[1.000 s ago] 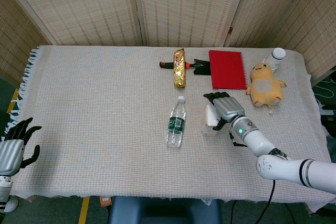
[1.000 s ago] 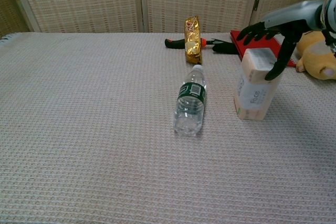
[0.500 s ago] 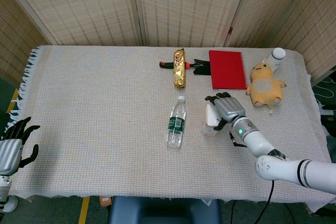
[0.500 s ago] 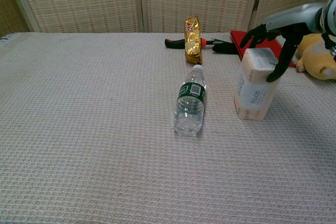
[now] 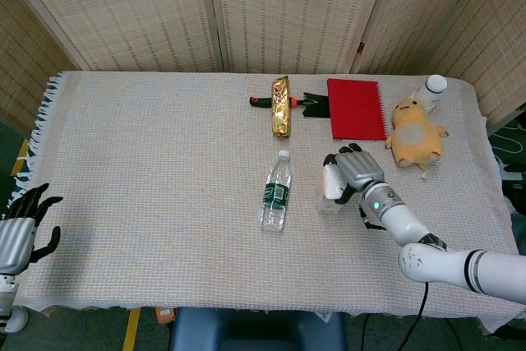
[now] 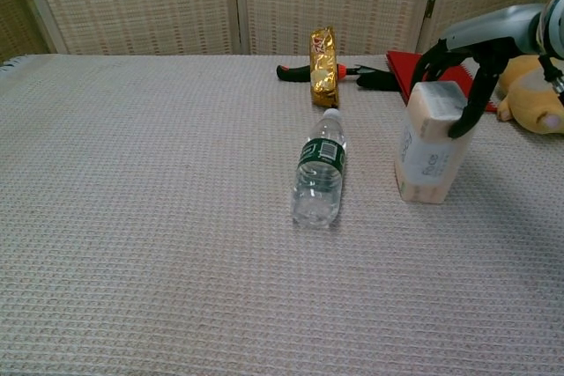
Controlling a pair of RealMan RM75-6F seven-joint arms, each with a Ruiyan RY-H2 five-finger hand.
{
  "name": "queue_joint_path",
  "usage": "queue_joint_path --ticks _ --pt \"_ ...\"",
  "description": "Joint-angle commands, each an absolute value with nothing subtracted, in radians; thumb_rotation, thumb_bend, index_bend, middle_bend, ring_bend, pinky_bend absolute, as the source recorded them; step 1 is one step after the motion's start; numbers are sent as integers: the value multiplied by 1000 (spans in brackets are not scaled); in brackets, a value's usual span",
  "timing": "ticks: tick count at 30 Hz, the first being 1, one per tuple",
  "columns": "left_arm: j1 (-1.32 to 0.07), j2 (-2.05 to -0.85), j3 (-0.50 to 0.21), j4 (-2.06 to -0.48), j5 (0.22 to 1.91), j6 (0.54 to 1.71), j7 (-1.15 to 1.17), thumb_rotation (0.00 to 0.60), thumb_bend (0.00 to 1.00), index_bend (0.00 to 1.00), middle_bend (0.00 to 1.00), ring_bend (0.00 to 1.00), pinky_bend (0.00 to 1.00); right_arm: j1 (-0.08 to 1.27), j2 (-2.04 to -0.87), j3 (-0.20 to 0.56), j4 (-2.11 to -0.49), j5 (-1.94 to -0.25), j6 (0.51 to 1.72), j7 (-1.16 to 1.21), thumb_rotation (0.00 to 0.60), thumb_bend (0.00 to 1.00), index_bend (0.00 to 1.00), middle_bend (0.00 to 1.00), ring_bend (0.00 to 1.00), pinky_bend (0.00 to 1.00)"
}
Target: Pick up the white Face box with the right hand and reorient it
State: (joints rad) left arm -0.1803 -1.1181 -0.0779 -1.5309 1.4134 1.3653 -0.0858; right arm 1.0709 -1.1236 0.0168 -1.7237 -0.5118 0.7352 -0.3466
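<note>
The right hand [image 6: 463,59] is arching over the top of the white Face box [image 6: 430,143], dark fingers [image 5: 342,156] curling down its far side and the thumb pressing its near edge, so it is gripping the upper end. The box is standing tall on the bench [image 6: 159,217], leaning slightly, directly under the palm. It looks like a soft, film-wrapped tissue pack: probably light, squashy and a bit slick, so a broad grip across the narrow faces near the top seems wisest, without crushing. The cloth on the bench is a coarse woven weave, which should stop sliding. Just left of the hand, a clear plastic water bottle [image 6: 320,170] is lying on its side.
</note>
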Motion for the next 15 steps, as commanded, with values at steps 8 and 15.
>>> queue_joint_path --ticks 8,15 --pt "-180 -1118 -77 -1532 1415 1367 -85 600 497 212 0 0 100 1003 -1137 56 -1717 -627 821 -288 600 10 469 425 416 0" --pt "-180 -1119 -77 -1532 1415 1366 -81 600 497 211 0 0 100 855 -1151 151 -1685 -884 857 44 600 11 521 466 466 2"
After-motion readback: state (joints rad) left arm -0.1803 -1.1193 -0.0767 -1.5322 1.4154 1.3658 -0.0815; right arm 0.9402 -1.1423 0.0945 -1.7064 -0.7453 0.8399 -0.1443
